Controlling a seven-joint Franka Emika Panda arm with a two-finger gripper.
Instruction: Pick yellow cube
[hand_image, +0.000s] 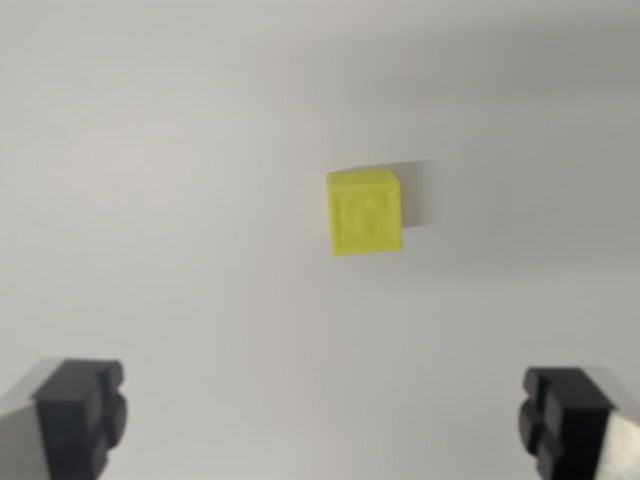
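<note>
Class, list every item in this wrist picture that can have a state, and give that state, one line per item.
yellow cube: resting on the white surface, flat, free, ungrasped.
end effector: open, fingers wide apart, nothing held, short of the cube.

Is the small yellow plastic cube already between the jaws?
No, the small yellow plastic cube sits apart on the white surface, above the open jaws.

Gripper (325, 420): two black blocky fingertips (82, 412) at bottom corners of the wrist view, ridged and stepped, matte plastic look. Pale grey metal behind each, at the outer edges. Slightly blurred.
</note>
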